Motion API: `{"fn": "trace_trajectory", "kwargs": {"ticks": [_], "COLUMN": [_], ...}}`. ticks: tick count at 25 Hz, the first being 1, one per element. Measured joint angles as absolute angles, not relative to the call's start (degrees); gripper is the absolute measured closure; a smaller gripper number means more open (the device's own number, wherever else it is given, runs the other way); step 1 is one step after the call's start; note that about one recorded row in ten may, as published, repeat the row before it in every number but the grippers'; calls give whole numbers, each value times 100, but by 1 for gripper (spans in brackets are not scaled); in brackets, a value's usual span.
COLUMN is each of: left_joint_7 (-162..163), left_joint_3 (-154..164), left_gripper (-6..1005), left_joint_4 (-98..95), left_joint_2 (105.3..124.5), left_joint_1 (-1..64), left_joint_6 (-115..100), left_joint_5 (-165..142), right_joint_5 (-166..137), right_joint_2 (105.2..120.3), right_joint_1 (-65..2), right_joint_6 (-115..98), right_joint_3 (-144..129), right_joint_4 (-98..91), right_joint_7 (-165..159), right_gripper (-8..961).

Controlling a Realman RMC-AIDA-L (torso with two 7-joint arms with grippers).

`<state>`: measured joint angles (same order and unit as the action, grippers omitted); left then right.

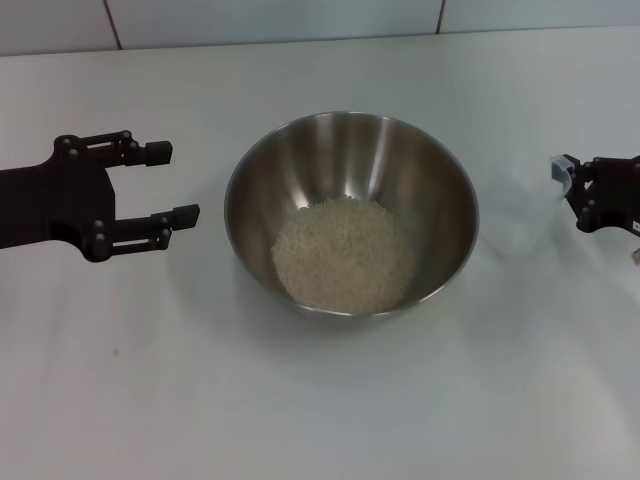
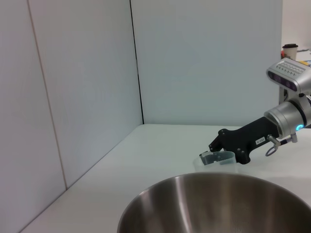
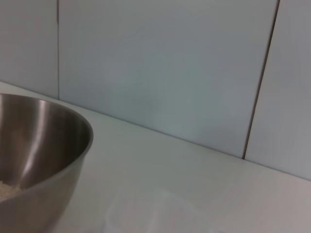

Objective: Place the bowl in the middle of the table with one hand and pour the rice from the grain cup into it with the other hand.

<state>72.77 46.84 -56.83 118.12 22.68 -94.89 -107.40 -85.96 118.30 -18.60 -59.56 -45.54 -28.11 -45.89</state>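
The steel bowl [image 1: 350,160] stands in the middle of the white table [image 1: 320,410] and holds a mound of rice [image 1: 343,253]. My left gripper [image 1: 168,183] is open and empty, a short way to the left of the bowl. The translucent grain cup [image 1: 520,215] stands upright to the right of the bowl, and I see no rice in it. My right gripper [image 1: 572,190] is at the cup's right rim. The left wrist view shows the bowl's rim [image 2: 204,182], the cup [image 2: 224,156] and the right gripper [image 2: 211,153] behind it. The right wrist view shows the bowl [image 3: 39,141] and faintly the cup [image 3: 155,213].
Pale wall panels [image 1: 300,20] run along the table's far edge. Bare tabletop lies in front of the bowl and on both sides. A paper cup [image 2: 290,50] stands far off behind the right arm.
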Motion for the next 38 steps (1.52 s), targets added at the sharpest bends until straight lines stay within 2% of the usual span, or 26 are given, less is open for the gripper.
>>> {"fn": "trace_trajectory", "kwargs": {"ticks": [9, 17, 24, 29, 34, 38], "left_joint_7": [7277, 7277, 7277, 7283, 7298, 7309], "left_joint_3": [4684, 4684, 4684, 4685, 4684, 4675], "left_gripper": [275, 275, 275, 275, 275, 275], "left_joint_4": [-5716, -5729, -5730, -5730, -5731, -5727], "left_joint_2": [11812, 11812, 11812, 11813, 11815, 11819], "left_joint_1": [2268, 2268, 2267, 2269, 2275, 2272], "left_joint_6": [-9527, -9527, -9531, -9549, -9569, -9628], "left_joint_5": [-10740, -10740, -10740, -10740, -10740, -10740], "right_joint_5": [-8570, -8554, -8564, -8552, -8513, -8324], "right_joint_2": [11830, 11829, 11824, 11835, 11892, 11885], "right_joint_1": [-1726, -1609, -1406, -1178, -902, -681], "right_joint_6": [-6059, -6306, -6418, -6615, -6916, -7949], "right_joint_3": [-4501, -4489, -4468, -4454, -4378, -3915], "right_joint_4": [-2817, -2848, -2910, -3026, -3273, -3394], "right_joint_7": [-4604, -4626, -4984, -4992, -5004, -5038], "right_gripper": [870, 571, 461, 261, 239, 220]}}
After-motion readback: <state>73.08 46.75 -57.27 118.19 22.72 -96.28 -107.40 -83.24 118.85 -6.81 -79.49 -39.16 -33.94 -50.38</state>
